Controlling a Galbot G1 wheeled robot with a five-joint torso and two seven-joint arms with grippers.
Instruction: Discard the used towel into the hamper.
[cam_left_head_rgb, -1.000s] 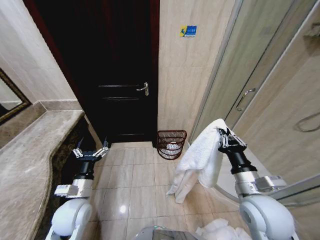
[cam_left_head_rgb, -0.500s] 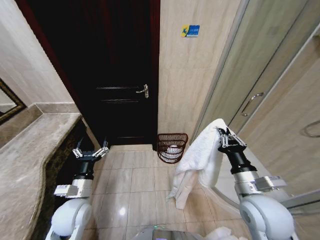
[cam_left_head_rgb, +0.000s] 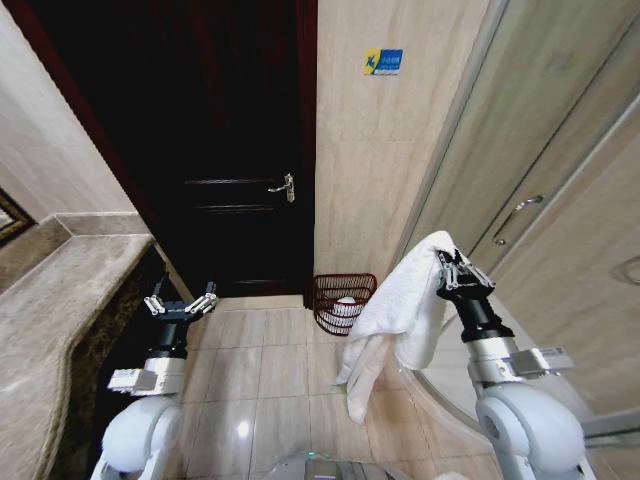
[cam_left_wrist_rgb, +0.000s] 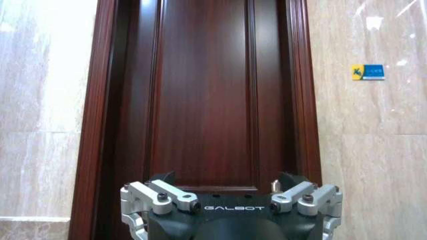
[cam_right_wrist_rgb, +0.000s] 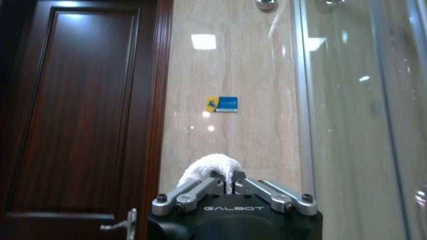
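Note:
A white towel (cam_left_head_rgb: 400, 315) hangs in long folds from my right gripper (cam_left_head_rgb: 449, 264), which is shut on its top end at about chest height on the right. In the right wrist view the towel's tip (cam_right_wrist_rgb: 212, 167) pokes up between the closed fingers. The hamper (cam_left_head_rgb: 343, 300), a small dark reddish-brown ribbed basket with something white inside, stands on the floor against the wall ahead, just left of the hanging towel. My left gripper (cam_left_head_rgb: 181, 302) is held up on the left, open and empty; its spread fingers (cam_left_wrist_rgb: 157, 195) face the door.
A dark wooden door (cam_left_head_rgb: 235, 160) with a metal handle (cam_left_head_rgb: 285, 186) is straight ahead. A stone counter (cam_left_head_rgb: 55, 310) runs along the left. A glass shower enclosure (cam_left_head_rgb: 540, 200) curves along the right. Tiled floor (cam_left_head_rgb: 270, 360) lies between.
The whole picture has shifted down and the door and hamper look nearer, so the camera has moved forward. Both arms keep the same pose, towel still held.

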